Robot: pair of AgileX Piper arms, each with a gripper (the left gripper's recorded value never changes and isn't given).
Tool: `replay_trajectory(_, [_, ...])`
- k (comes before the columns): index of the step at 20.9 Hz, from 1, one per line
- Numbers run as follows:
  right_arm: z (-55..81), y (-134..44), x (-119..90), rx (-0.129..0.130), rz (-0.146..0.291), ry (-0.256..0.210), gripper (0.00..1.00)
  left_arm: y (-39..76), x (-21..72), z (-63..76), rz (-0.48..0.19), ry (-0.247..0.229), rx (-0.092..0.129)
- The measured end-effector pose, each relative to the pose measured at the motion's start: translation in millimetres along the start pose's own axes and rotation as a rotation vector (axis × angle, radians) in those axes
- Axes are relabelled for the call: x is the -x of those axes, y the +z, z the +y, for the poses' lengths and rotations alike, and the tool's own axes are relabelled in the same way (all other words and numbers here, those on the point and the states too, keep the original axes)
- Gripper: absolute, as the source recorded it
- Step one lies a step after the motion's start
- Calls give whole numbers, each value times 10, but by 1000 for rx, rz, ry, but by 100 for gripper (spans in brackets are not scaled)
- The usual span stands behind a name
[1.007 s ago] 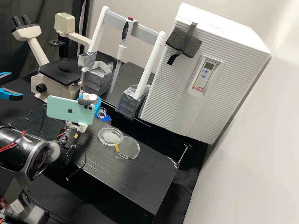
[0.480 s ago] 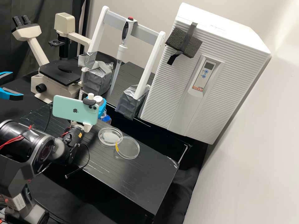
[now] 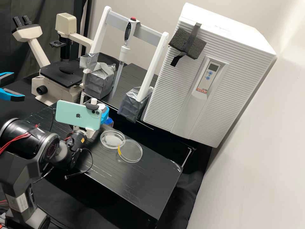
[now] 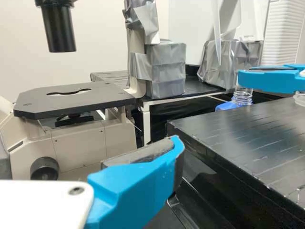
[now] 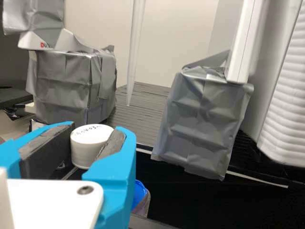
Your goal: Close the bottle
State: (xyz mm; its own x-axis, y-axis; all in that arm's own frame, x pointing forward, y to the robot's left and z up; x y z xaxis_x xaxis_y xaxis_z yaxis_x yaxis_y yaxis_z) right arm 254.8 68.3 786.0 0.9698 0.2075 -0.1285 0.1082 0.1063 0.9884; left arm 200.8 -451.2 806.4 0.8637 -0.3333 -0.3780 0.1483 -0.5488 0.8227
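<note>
My right gripper (image 3: 101, 108) is shut on a small white cap (image 5: 88, 144), held between its grey pads. It hangs just over the clear bottle of blue liquid (image 3: 110, 121), which stands at the back edge of the raised black platform (image 3: 143, 178). In the right wrist view the bottle (image 5: 141, 196) peeks out below the fingers. From the left wrist view the bottle's open neck (image 4: 242, 97) shows under the right arm's blue finger (image 4: 271, 78). My left gripper (image 3: 8, 85) stands open at the far left beside the microscope, with nothing between its fingers (image 4: 143, 176).
Two clear petri dishes (image 3: 112, 139) (image 3: 130, 151) lie on the platform near the bottle. Behind stand a microscope (image 3: 54, 73), a pipette (image 3: 124, 47) hung on a white stand with grey taped feet (image 3: 133, 103), and a big white ribbed appliance (image 3: 209, 73).
The right arm has carried the cap rightward and a little down, from beside the bottle to over it. The left gripper stays where it was.
</note>
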Motion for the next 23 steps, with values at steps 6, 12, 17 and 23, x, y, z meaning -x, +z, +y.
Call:
replay_trajectory(6, [-16, 25, -19, 1, -15, -4, 0, 12, -6, -3, -7, -2, 0])
replay_trajectory(12, [-27, 39, -50, 2, -20, -9, 0, 12, -6, -3, -7, -2, 0])
replay_trajectory(17, [-32, 43, -56, 2, -22, -11, 0, 12, -6, -3, -7, -2, 0])
replay_trajectory(23, [-40, 53, -61, 14, -24, -9, 0, 12, -6, -3, -7, -2, 0])
